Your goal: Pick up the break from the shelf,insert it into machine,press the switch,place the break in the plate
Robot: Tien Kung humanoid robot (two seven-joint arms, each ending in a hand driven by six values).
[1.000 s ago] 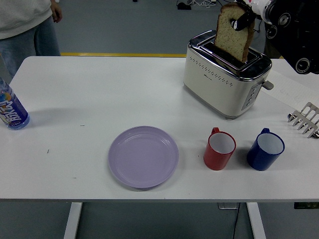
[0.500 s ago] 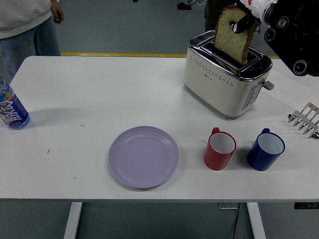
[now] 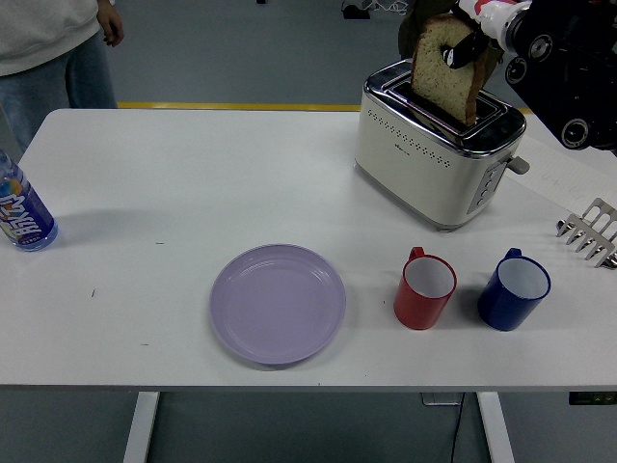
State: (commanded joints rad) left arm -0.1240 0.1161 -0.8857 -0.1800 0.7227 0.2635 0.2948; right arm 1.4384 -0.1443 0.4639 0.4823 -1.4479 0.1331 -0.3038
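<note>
Gripping one bread slice (image 3: 442, 66) at upper right: right hand (image 3: 474, 40), fingers pinched on the slice, lower edge in a slot of the single cream toaster (image 3: 434, 145). At centre bottom, one lilac plate (image 3: 278, 303), bare. To its right, two mugs: red mug (image 3: 424, 289), blue mug (image 3: 514, 289). At right edge, one metal rack (image 3: 590, 232), cropped. At left edge, one blue-labelled bottle (image 3: 21, 214), white lettering illegible. At upper left, person (image 3: 48, 48) standing beyond the white table (image 3: 193, 174).
</note>
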